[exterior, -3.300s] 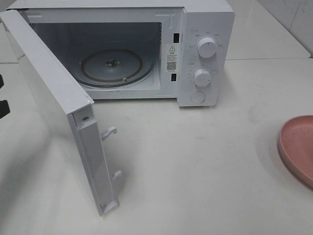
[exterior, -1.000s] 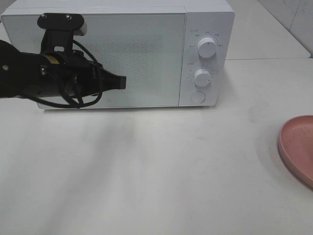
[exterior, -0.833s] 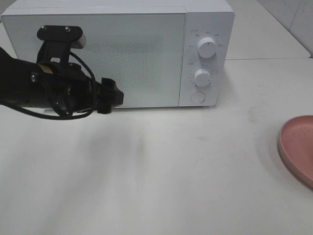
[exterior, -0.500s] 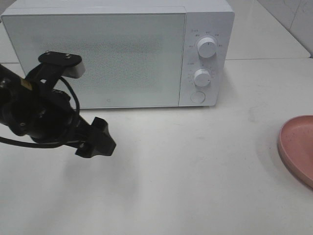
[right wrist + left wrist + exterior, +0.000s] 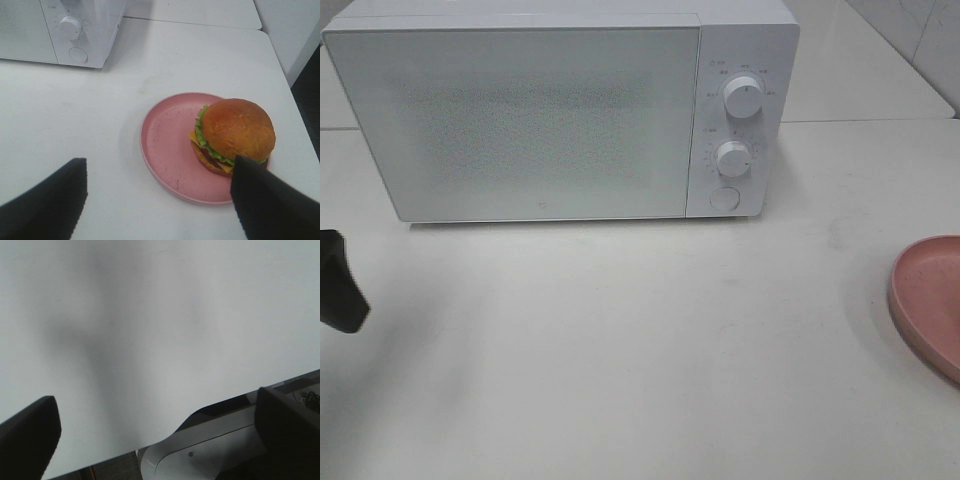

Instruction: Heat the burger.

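Pulled back to the left edge of the high view, the left arm now shows only as a dark tip point(image 5: 340, 295) low beside the worktop point(image 5: 650, 350); half a second ago it hung in front of the microwave point(image 5: 560, 110), and a second ago it was up against the door. That door, wide open a few seconds back, is now shut flush. Two white knobs, upper point(image 5: 744, 98) and lower point(image 5: 732, 158), sit on the panel at its right, with a round button point(image 5: 724, 198) below them.

Seen from the left wrist, the left fingers point(image 5: 27, 432) stand released and wide apart over bare worktop near its edge, with nothing between them.

Seen from the right wrist, the right fingers point(image 5: 45, 205) are also spread and hold nothing. They hover above the pink plate point(image 5: 165, 145). On it rests the burger point(image 5: 234, 135), set toward the side of the plate away from the microwave: brown bun on top, lettuce and cheese showing at its edge. One finger overlaps the burger's near rim in that view; whether it touches cannot be told.

From the high camera only the plate's rim point(image 5: 920, 300) shows at the right edge, well apart from the microwave.
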